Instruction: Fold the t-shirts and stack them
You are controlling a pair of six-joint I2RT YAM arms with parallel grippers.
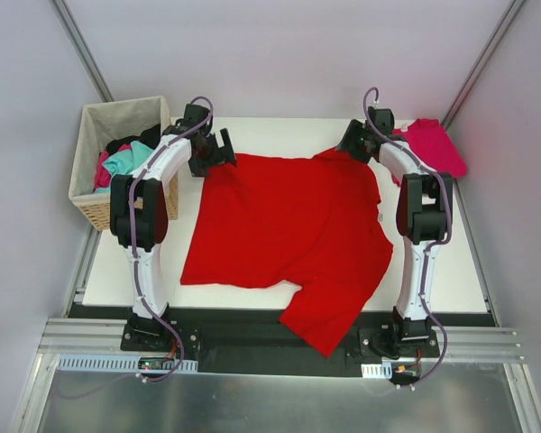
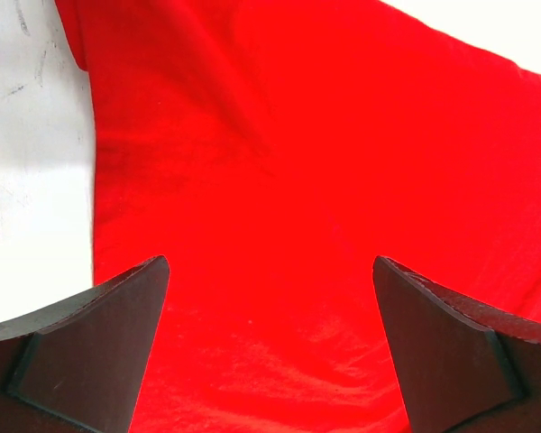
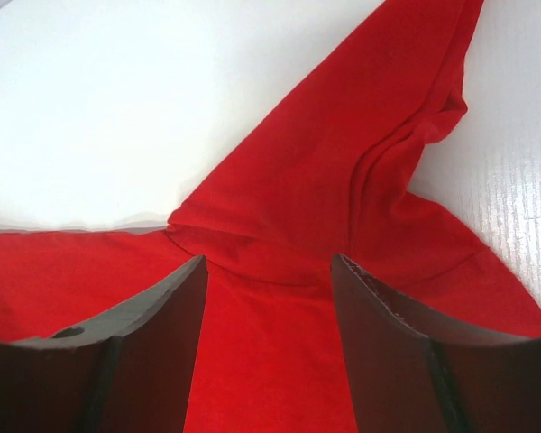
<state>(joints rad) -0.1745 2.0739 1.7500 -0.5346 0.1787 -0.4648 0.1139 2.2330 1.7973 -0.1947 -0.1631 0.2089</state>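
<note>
Red t-shirt [image 1: 288, 221]: lies spread open and mostly flat across the middle of the white table [image 1: 451, 271], with soft creases near its far edge.
Red t-shirt, near side: one part runs past the table's near edge and lies on the black base strip [image 1: 252, 343] between the two arm bases.
Red t-shirt, far right corner: in the right wrist view the cloth [image 3: 298, 234] rises into a bunched fold, and a narrow strip runs away over the table [image 3: 117, 108].
Right gripper [image 1: 354, 142]: sits low at that far right corner. Its fingers [image 3: 153, 343] stand apart on either side of the raised fold [image 3: 269, 262]; whether they touch the cloth cannot be told.
Left gripper [image 1: 221, 152]: sits at the shirt's far left corner.
Left gripper, fingers [image 2: 108, 334]: spread wide [image 2: 270, 266] above flat red cloth [image 2: 298, 180], holding nothing. The shirt's edge and bare table [image 2: 27, 135] lie just to one side.
Pink t-shirt [image 1: 433, 144]: lies folded at the table's far right corner, just beyond the right arm and apart from the red one.
Basket [image 1: 95, 209]: a wicker one with a pale liner, off the table's far left corner beside the left arm.
Basket contents: a heap of clothes [image 1: 126, 158] in teal, pink and black.
</note>
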